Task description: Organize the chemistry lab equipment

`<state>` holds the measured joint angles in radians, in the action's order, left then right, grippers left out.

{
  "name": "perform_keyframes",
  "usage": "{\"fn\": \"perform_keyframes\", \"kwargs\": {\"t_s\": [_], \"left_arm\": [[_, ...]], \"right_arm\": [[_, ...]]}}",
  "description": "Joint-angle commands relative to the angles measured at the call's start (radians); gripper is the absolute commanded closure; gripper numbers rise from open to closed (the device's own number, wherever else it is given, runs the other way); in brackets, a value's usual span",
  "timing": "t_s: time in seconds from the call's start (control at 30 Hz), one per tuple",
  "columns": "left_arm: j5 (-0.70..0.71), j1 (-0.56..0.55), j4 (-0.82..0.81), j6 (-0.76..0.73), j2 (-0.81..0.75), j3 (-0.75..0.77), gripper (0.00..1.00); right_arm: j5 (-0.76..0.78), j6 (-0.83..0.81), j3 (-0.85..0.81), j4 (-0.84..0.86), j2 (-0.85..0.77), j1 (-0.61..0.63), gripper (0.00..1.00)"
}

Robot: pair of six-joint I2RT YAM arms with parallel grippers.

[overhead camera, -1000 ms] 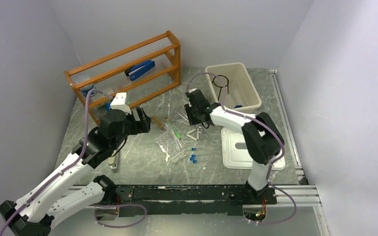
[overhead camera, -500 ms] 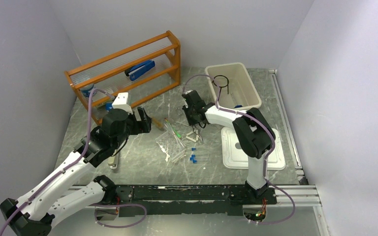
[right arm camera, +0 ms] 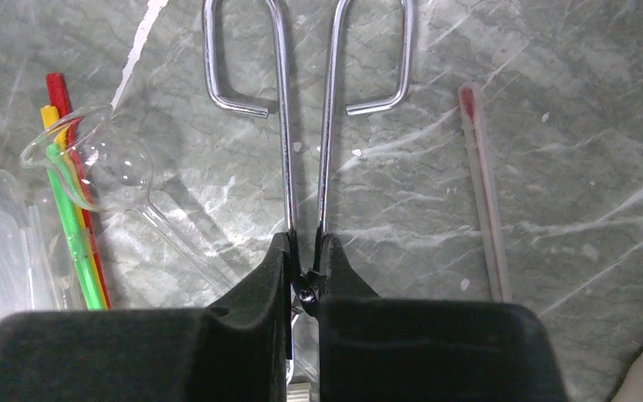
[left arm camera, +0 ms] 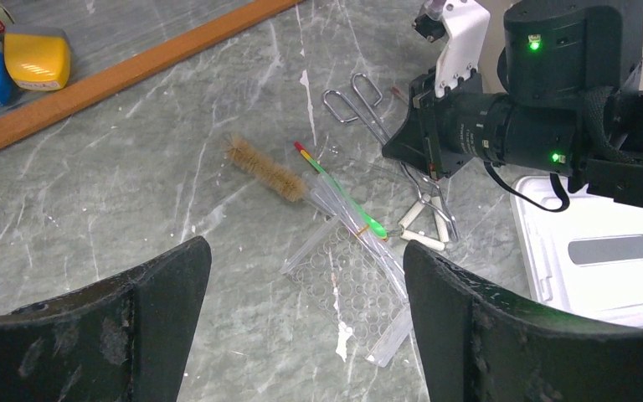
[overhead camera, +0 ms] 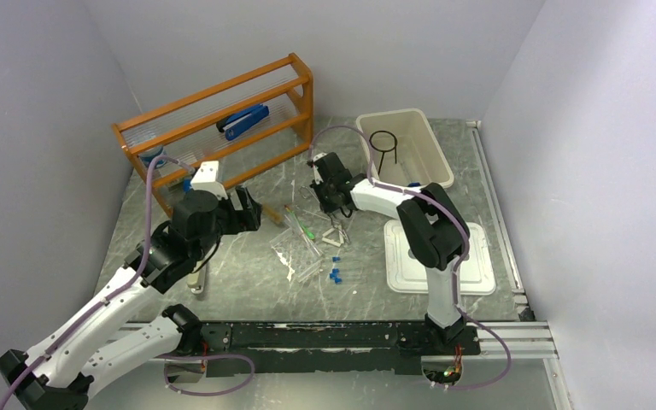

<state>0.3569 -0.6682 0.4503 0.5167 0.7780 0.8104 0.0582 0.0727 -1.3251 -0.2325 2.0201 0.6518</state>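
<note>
My right gripper [right arm camera: 305, 268] is shut on the metal tweezers [right arm camera: 284, 126], clamping both arms near the pivot, with the looped handles pointing away on the table. In the top view the right gripper [overhead camera: 323, 190] is just behind the pile of small items. My left gripper [left arm camera: 306, 260] hangs open and empty above the clear plastic tube rack [left arm camera: 352, 289]. A white triangle [left arm camera: 427, 226] and a bundle of thin rods [left arm camera: 343, 201] lie beside the rack. Blue-capped tubes [overhead camera: 335, 275] lie nearer the arms. The black wire ring stand [overhead camera: 383, 141] stands in the beige bin [overhead camera: 427, 137].
A wooden shelf [overhead camera: 222, 111] at the back left holds a blue stapler [overhead camera: 243, 120]. A white lid [overhead camera: 427, 256] lies at the right. A bristle brush [left arm camera: 264, 167] lies left of the rods, and a thin red-tipped rod [right arm camera: 484, 193] right of the tweezers.
The right gripper has closed from half open onto the tweezers and shifted a little left and back. The left arm has barely moved.
</note>
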Motion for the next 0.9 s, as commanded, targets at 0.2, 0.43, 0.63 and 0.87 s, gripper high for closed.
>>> {"fn": "perform_keyframes", "kwargs": {"t_s": [0.2, 0.43, 0.63, 0.87], "left_arm": [[0.030, 0.006, 0.010, 0.001, -0.020, 0.015, 0.11], [0.036, 0.006, 0.017, -0.005, -0.032, 0.028, 0.11], [0.033, 0.006, 0.017, -0.006, -0.038, 0.033, 0.11], [0.023, 0.006, 0.013, -0.001, -0.038, 0.035, 0.11]], "right_arm": [[-0.030, -0.024, 0.062, 0.097, -0.215, 0.011, 1.00], [0.026, -0.016, 0.105, 0.167, -0.429, 0.008, 1.00], [0.169, -0.063, 0.123, 0.199, -0.597, -0.027, 1.00], [0.143, -0.095, 0.104, 0.194, -0.692, -0.232, 1.00]]}}
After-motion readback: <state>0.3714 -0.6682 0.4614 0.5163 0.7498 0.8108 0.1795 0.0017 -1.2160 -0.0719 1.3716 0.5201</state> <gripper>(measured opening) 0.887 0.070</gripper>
